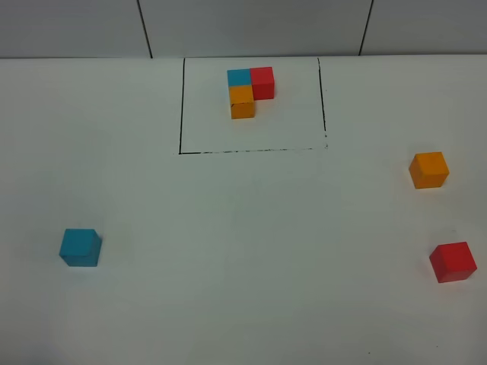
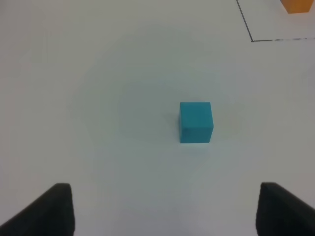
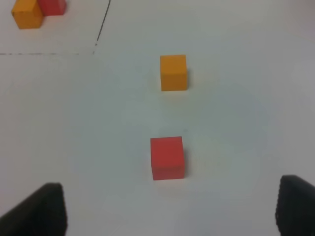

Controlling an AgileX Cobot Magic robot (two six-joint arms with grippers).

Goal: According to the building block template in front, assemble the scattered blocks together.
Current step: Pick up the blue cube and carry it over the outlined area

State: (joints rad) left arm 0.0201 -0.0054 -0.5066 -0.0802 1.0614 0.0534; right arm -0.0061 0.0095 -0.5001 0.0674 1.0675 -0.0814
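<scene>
Template (image 1: 250,91): framed blue-red-orange L, upper centre of the high view.
Scattered blocks on the counter (image 1: 243,266): teal cube (image 1: 81,247) lower left; orange cube (image 1: 428,169) right; red cube (image 1: 453,261) lower right.
Left pincer (image 2: 165,201), right pincer (image 3: 170,206): released, empty.
Risk: an off-centre closure would likely skew a cube.

- Plain white bench (image 1: 243,304), marked with a thin black rectangle (image 1: 181,106).
- Inside it, building block template (image 1: 250,90): blue, red, orange.
- Loose, plain and matte: teal-blue cube (image 1: 81,247), orange cube (image 1: 429,169), red cube (image 1: 453,261).
</scene>
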